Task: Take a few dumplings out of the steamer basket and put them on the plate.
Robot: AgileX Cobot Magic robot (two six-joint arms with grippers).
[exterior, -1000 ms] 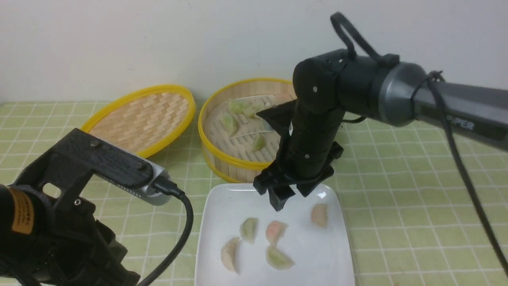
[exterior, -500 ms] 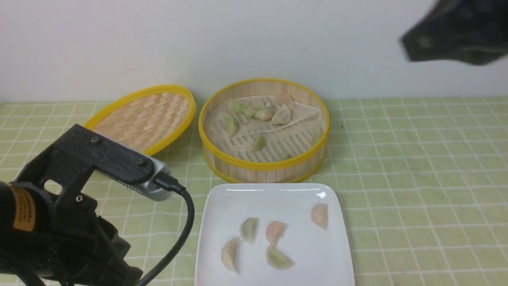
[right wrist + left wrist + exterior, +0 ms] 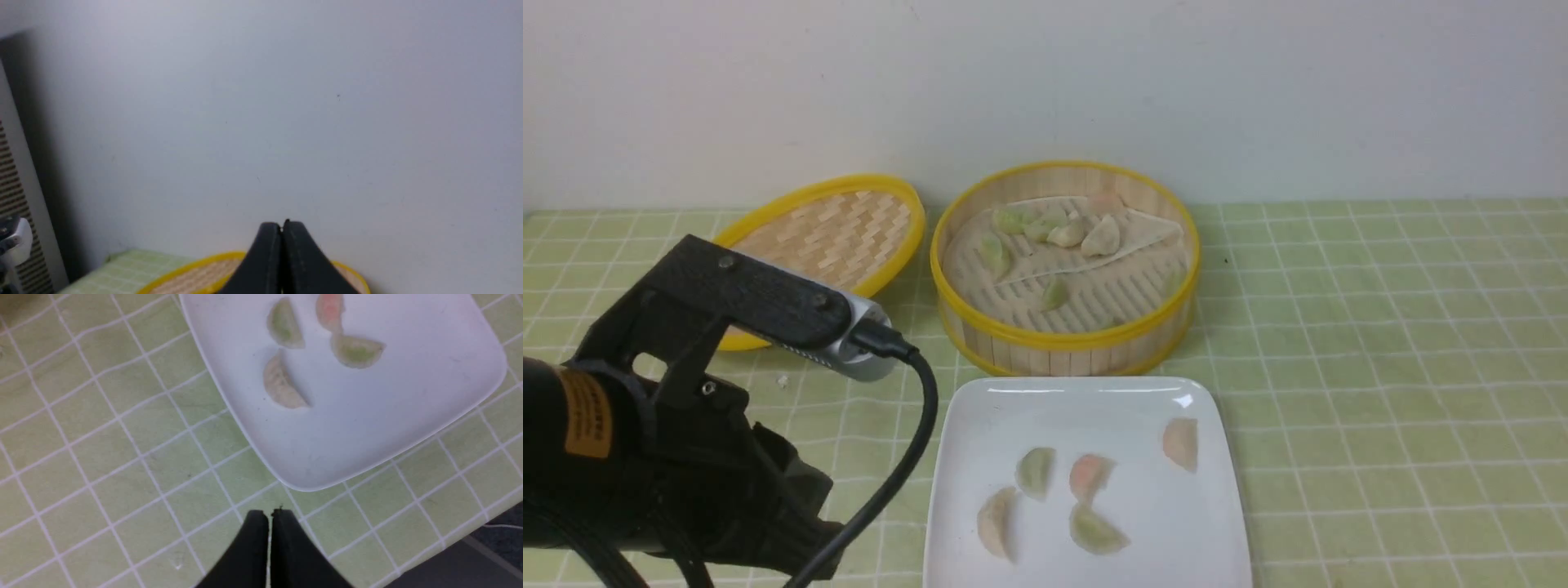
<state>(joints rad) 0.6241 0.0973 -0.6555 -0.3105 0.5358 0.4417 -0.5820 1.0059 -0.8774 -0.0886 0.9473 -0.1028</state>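
Well, only the front view gives me the whole layout: the basket (image 3: 1062, 339) at the back with dumplings (image 3: 1101, 237) on its slatted floor, the lid (image 3: 825, 237) just left of it, and the plate (image 3: 1160, 523) in front carrying five more. The right gripper (image 3: 282, 223) shows only in its own wrist camera: jaws pressed together, empty, aimed at the wall (image 3: 261, 102), with the lid's yellow rim behind the tips. The left wrist camera shows me the left gripper (image 3: 269, 512), likewise closed on nothing, over the cloth (image 3: 102, 437) just off a plate corner. Four of the plated dumplings lie beyond its tips, clear of them. That cloth is pale green with a white grid, and the wall behind is plain white.
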